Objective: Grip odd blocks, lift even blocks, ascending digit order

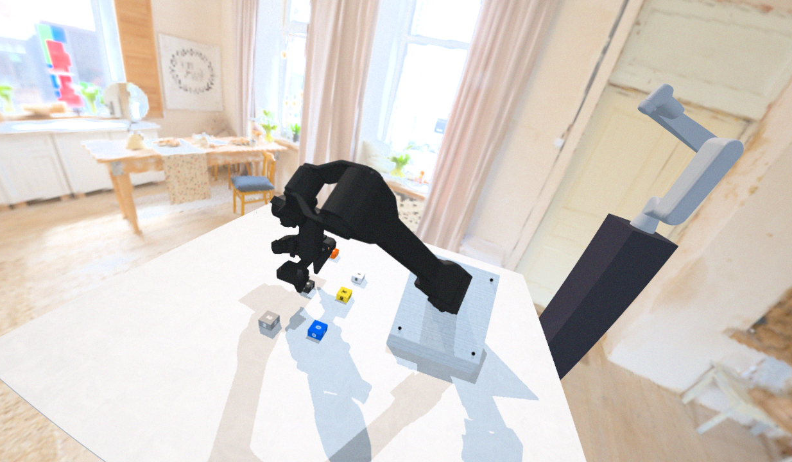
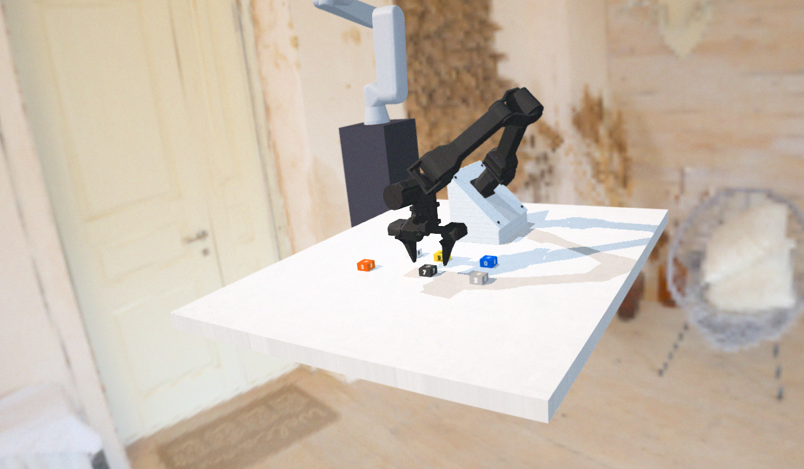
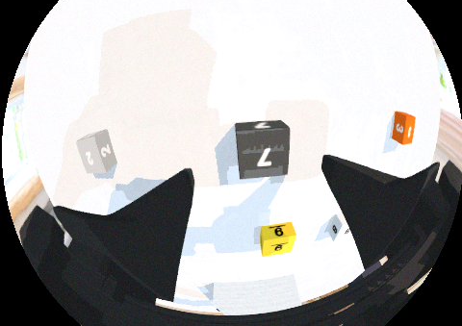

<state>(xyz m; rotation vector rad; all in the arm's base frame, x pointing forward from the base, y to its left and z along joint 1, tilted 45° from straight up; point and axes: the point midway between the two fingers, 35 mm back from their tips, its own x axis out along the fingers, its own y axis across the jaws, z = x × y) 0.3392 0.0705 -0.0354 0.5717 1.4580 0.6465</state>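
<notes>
My gripper [image 1: 301,282] [image 2: 429,258] [image 3: 261,168] is open and empty. It hangs low, just above the black block marked 7 [image 1: 309,285] [image 2: 427,270] [image 3: 262,149], with one finger to each side of it and neither touching it. The orange block marked 3 [image 1: 334,253] [image 2: 365,265] [image 3: 404,128] sits apart at the far side. The grey block marked 2 [image 1: 268,321] [image 2: 478,277] [image 3: 98,151] and the blue block marked 0 [image 1: 316,329] [image 2: 487,261] lie nearer the front. The yellow block [image 1: 343,294] [image 2: 439,256] [image 3: 277,239], which seems to show a 9, and the white block [image 1: 357,278] [image 3: 334,225] lie toward the arm's base.
The arm's grey wedge base [image 1: 445,321] [image 2: 486,215] stands on the white table [image 1: 128,356] [image 2: 393,326] behind the blocks. A dark pillar with a pale grey arm [image 1: 605,287] [image 2: 375,169] stands off the table's edge.
</notes>
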